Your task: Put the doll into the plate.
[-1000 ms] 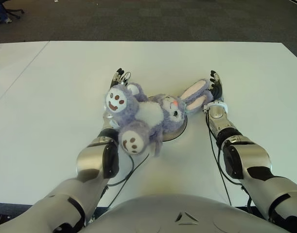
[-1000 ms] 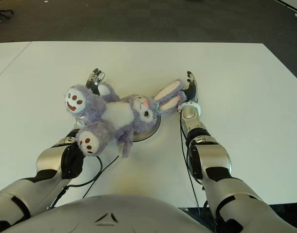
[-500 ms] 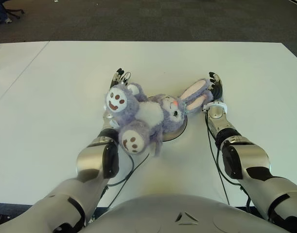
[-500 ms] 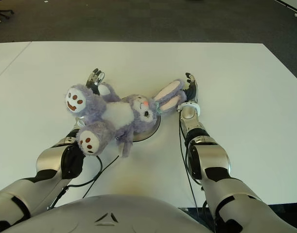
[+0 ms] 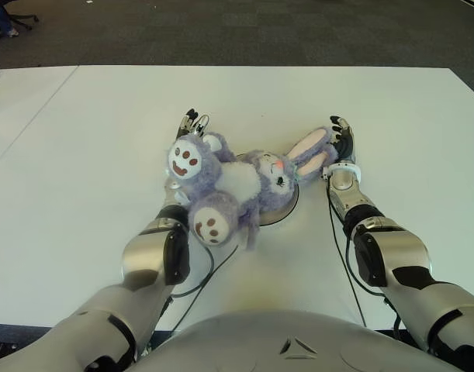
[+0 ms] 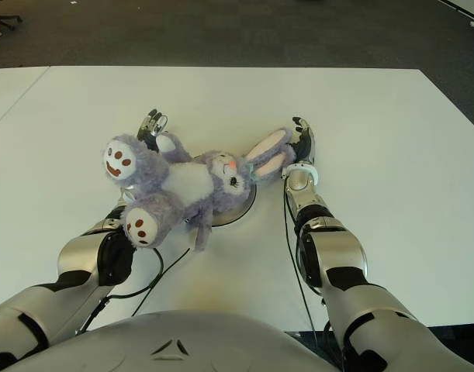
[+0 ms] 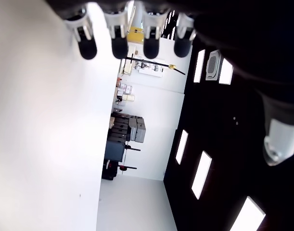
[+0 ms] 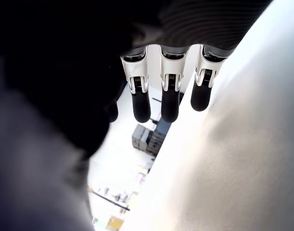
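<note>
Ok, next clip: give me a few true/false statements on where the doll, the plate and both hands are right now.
1. The doll lies across the plate. True.
2. The plate sits at the table's far left corner. False: it is near the middle, between the two arms.
3. The right hand shows beside the doll's ears, fingers partly curled. True.
4. The left hand grips the doll's foot. False: its fingers are straight, holding nothing, beyond the doll's raised foot.
5. The doll stands upright. False: it lies on its back.

The left hand [image 5: 192, 124] reaches out past the doll's [image 5: 237, 186] feet, fingers straight. The right hand [image 5: 341, 143] is beside the doll's ears, fingers partly curled, holding nothing.
</note>
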